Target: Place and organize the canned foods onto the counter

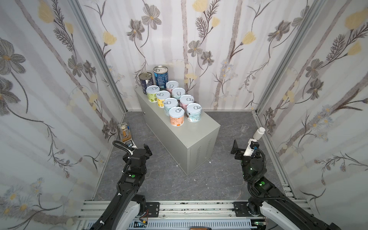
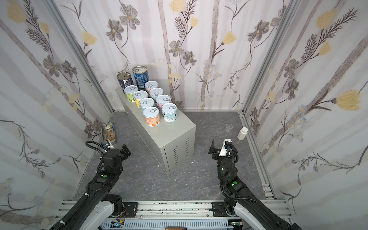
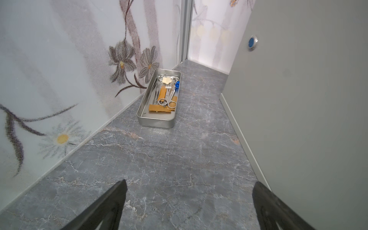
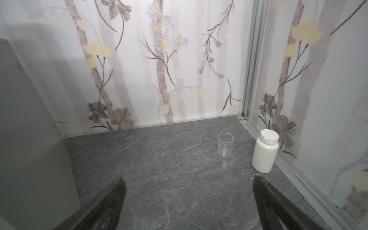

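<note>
Flowered wallpaper closes in a dark marbled floor, where a grey metal worktop stands. Its top carries two tall blue cans at the far end and eight short cans upright in two close rows in front of them. Both arms hang low on either side, well apart from it. The left fingers are spread wide and empty, facing a metal tray. The right fingers are likewise spread and empty, facing a glass cup and a white bottle.
</note>
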